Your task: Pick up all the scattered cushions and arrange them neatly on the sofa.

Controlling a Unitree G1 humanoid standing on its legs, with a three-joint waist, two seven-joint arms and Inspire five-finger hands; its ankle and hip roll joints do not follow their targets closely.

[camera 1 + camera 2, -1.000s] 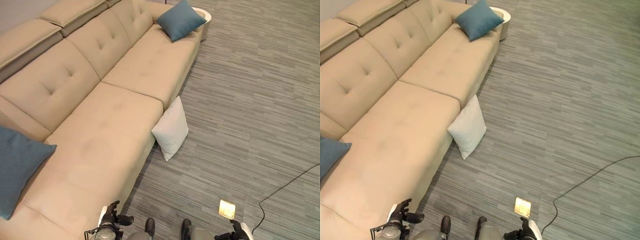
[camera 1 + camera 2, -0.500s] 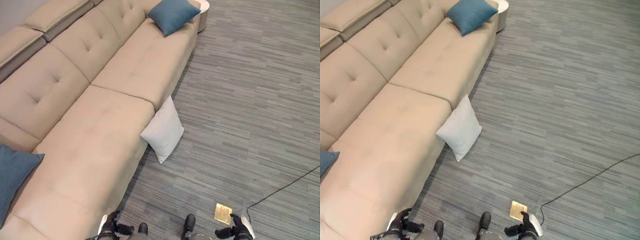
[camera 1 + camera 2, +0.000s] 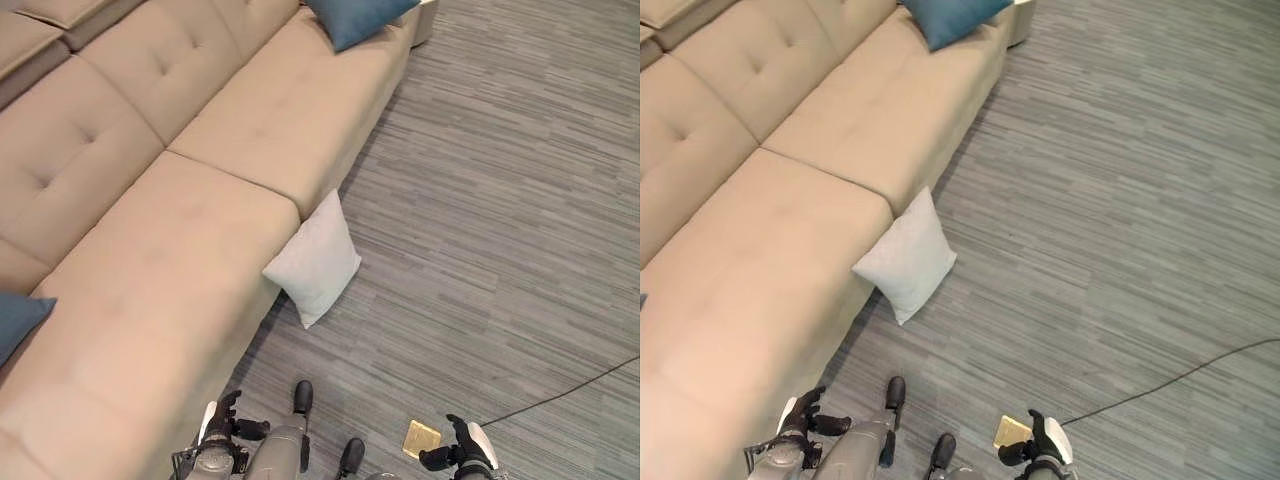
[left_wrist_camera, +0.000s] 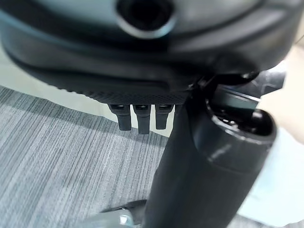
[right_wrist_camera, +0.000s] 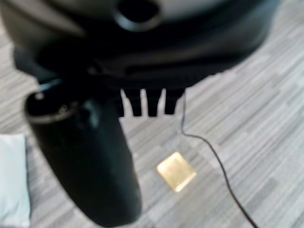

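Note:
A pale grey cushion point(image 3: 313, 258) stands on the carpet, leaning against the front of the beige sofa point(image 3: 200, 150). A blue cushion point(image 3: 360, 18) lies at the sofa's far end. Another blue cushion point(image 3: 18, 322) pokes in on the seat at the left edge. My left hand point(image 3: 225, 425) hangs low beside the sofa's near corner, open, holding nothing. My right hand point(image 3: 462, 448) hangs low over the carpet, open and empty; its wrist view catches the pale cushion point(image 5: 12, 180) off to one side. Both hands are well short of the pale cushion.
A small brass floor plate point(image 3: 421, 438) is set in the grey striped carpet point(image 3: 500, 200) by my right hand. A round white side table point(image 3: 1022, 15) stands past the sofa's far end. Open carpet stretches to the right of the sofa.
The whole picture has shifted, so the camera has moved and tipped further down. The cushions have kept their places. Both hands stay low and open.

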